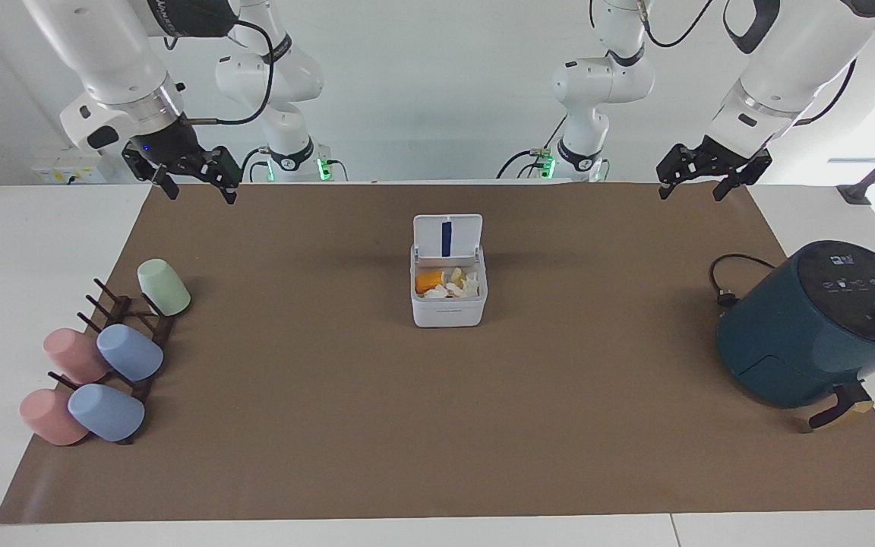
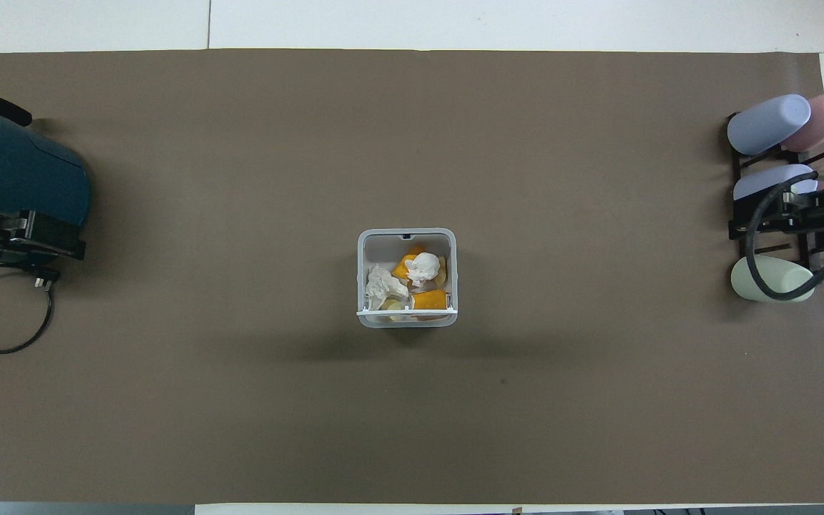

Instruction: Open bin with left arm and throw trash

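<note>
Both claws hang spread and empty: left gripper over the mat's air fryer end, right gripper over the cup rack end. Bin sits mid-mat, lid up at its 12 o'clock edge in the facing view. Trash (white wads, orange peel) already lies inside. Task looks finished, and no loose trash shows on the mat. Next move, if any: arms just park, nothing to grab.
</note>
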Controlling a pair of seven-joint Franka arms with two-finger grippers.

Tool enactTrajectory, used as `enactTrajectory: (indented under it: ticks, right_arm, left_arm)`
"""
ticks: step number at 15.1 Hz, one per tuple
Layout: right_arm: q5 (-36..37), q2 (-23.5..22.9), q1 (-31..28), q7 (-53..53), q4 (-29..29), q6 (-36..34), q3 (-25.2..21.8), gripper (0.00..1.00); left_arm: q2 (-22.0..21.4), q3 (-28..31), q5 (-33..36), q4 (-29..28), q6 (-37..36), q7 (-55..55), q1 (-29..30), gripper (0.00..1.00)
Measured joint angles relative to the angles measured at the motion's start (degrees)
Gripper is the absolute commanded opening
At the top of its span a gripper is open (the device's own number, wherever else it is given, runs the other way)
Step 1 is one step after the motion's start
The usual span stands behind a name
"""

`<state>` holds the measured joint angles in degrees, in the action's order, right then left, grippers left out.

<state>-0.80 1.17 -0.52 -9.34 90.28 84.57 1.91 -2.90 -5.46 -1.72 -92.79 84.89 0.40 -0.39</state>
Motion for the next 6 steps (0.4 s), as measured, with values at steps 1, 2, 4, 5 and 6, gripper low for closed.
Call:
enactTrajectory:
  ticks: [1,2,4,5,6]
  right_arm:
    - [0.0,0.0,0.0,0.0,0.0,0.0,0.0,1.00]
    - [0.0,0.0,0.1,0.0,0.0,0.0,0.0,1.00]
    - [0.0,0.0,0.2,0.0,0.0,0.3,0.0,1.00]
    - [0.0,0.0,0.2,0.0,0.0,0.6,0.0,1.00]
    - [0.1,0.0,0.2,0.0,0.0,0.9,0.0,1.00]
  left_arm:
    - [0.0,0.0,0.0,0.0,0.0,0.0,0.0,1.00]
    - [0.0,0.0,0.0,0.0,0.0,0.0,0.0,1.00]
    - [0.0,0.0,0.0,0.0,0.0,0.0,0.0,1.00]
    - [0.0,0.0,0.0,0.0,0.0,0.0,0.0,1.00]
    - [0.0,0.0,0.0,0.0,0.0,0.0,0.0,1.00]
